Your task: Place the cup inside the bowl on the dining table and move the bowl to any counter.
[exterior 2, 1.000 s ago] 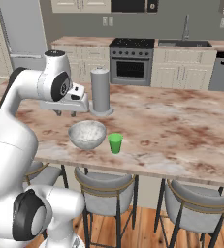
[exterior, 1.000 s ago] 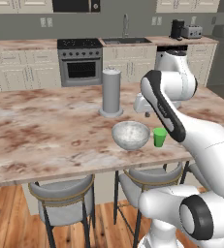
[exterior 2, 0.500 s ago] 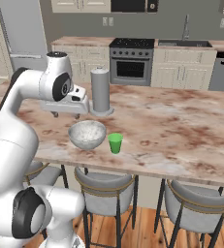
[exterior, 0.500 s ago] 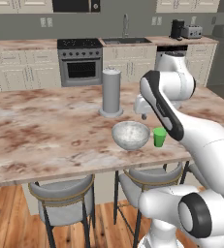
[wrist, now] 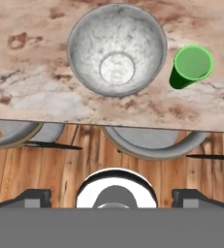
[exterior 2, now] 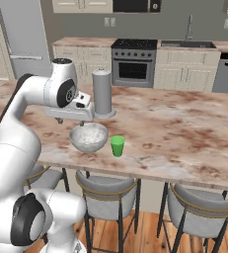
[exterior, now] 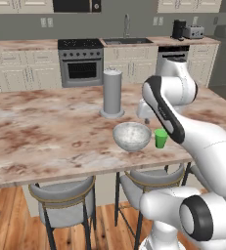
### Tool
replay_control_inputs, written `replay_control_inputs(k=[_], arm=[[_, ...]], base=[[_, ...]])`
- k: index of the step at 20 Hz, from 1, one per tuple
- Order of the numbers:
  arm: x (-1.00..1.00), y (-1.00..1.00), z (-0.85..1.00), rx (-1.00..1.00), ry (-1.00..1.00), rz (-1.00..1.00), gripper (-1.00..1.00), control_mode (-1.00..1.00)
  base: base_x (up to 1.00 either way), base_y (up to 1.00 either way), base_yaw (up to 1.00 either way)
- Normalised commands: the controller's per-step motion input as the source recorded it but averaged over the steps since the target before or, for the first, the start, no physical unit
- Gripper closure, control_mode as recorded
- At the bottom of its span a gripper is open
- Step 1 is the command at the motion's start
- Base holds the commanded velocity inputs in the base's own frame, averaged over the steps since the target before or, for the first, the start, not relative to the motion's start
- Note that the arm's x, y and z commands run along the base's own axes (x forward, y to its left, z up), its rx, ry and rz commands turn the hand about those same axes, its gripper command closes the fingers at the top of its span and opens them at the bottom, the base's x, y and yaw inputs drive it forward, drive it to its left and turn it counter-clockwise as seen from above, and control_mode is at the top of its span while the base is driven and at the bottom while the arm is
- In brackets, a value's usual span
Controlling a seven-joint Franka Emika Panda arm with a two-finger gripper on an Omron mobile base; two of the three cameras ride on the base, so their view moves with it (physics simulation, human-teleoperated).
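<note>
Against the picture of a second ago little has shifted: the arm hangs somewhat lower over the surface (exterior: 46,132), and the cup (exterior: 161,138) and bowl (exterior: 131,135) sit where they sat. The gripper (exterior 2: 70,120) hovers above the bowl, and in the hand view its two tips stand far apart at the bottom corners, so the jaws are wide open and hold nothing. The hand view alone looks straight down into the bowl (wrist: 117,48), empty, speckled grey-white with a pale round bottom, and onto the open mouth of the bright green tapered cup (wrist: 191,66) just beside it, not touching. Both stand near the surface's front edge, above the grey stools (wrist: 152,143). The base views add a tall grey cylinder (exterior 2: 102,94) behind the bowl.
</note>
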Motion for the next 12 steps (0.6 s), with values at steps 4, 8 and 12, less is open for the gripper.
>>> replay_control_inputs(k=[4,8,12], arm=[[0.00,-0.20,-0.06,0.00,0.00,-0.03,-1.00,-1.00],[0.02,-0.21,0.00,0.00,0.00,-0.02,-1.00,-1.00],[0.16,-0.21,0.00,0.00,0.00,-0.02,-1.00,-1.00]], base=[[0.00,0.00,0.00],[0.00,0.00,0.00],[0.00,0.00,0.00]])
